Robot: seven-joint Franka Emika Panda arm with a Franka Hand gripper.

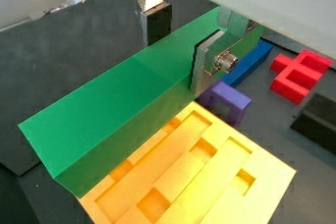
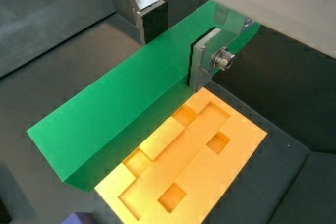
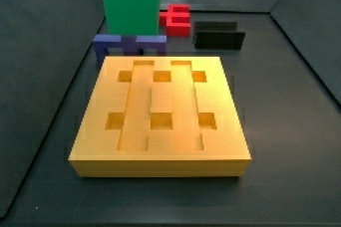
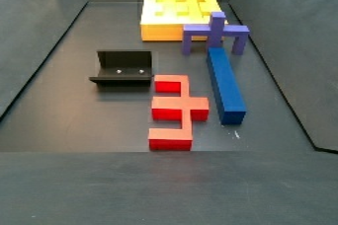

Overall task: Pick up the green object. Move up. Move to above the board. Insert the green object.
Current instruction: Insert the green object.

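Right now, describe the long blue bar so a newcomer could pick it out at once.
Find the orange-yellow board, the biggest thing there. From the purple block beside it the blue bar runs along the floor, next to the red block. It alone lies long and flat; the green object, also long, is held in the claw above the board.

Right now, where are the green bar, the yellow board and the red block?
green object (image 2: 112, 120), wrist view, middle of its long side.
board (image 3: 160, 146), side view, front top surface.
red block (image 4: 176, 111), side view, its middle.
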